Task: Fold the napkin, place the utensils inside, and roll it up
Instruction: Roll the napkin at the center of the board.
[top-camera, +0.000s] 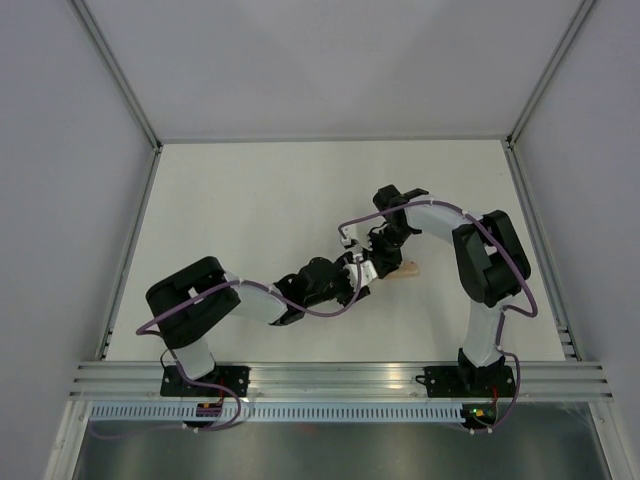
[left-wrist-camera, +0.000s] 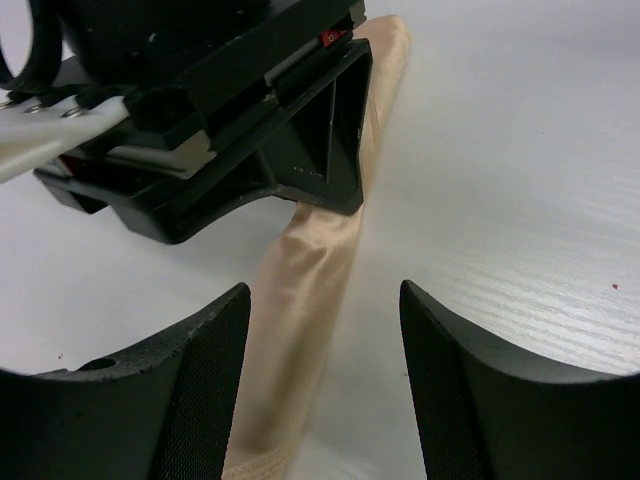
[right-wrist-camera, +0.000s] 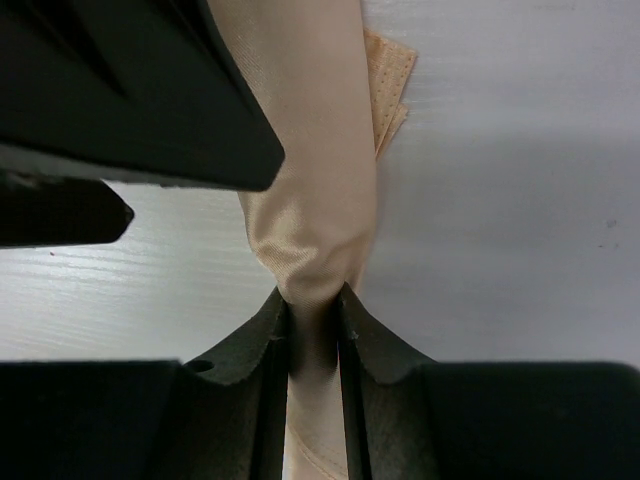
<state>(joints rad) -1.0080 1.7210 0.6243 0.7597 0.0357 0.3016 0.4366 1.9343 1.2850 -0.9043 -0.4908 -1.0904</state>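
The napkin (top-camera: 406, 270) is a tight light tan roll lying on the white table; only its right end shows in the top view, under the two wrists. In the right wrist view my right gripper (right-wrist-camera: 313, 300) is shut on the napkin (right-wrist-camera: 315, 170), pinching the roll narrow between its fingertips. In the left wrist view my left gripper (left-wrist-camera: 325, 290) stands open over the napkin (left-wrist-camera: 295, 330). The roll runs between its fingers (left-wrist-camera: 200, 400), closer to the left one, with a gap to the right one. No utensils show in any view.
The right gripper's black body (left-wrist-camera: 240, 120) sits across the roll just ahead of my left fingers. The left gripper's body (right-wrist-camera: 120, 90) fills the upper left of the right wrist view. White table (top-camera: 300, 200) lies all around, walled at the back and sides.
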